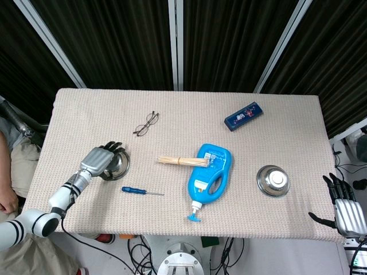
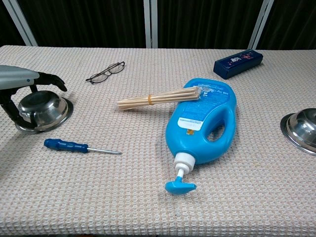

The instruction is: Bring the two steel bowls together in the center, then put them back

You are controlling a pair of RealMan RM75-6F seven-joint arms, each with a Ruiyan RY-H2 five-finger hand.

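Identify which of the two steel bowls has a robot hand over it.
The steel bowl on the left, near the blue-handled screwdriver: the left hand arches over it. The other steel bowl, right of the blue detergent bottle, stands alone.

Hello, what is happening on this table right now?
A two-armed robot is working with two steel bowls. Its left hand is over the left bowl, fingers arched around it; whether it grips the bowl yet is unclear. The right bowl sits untouched on the other side, and the right hand waits off the table's edge, fingers spread. Both bowls are far apart, with a blue bottle lying between them.
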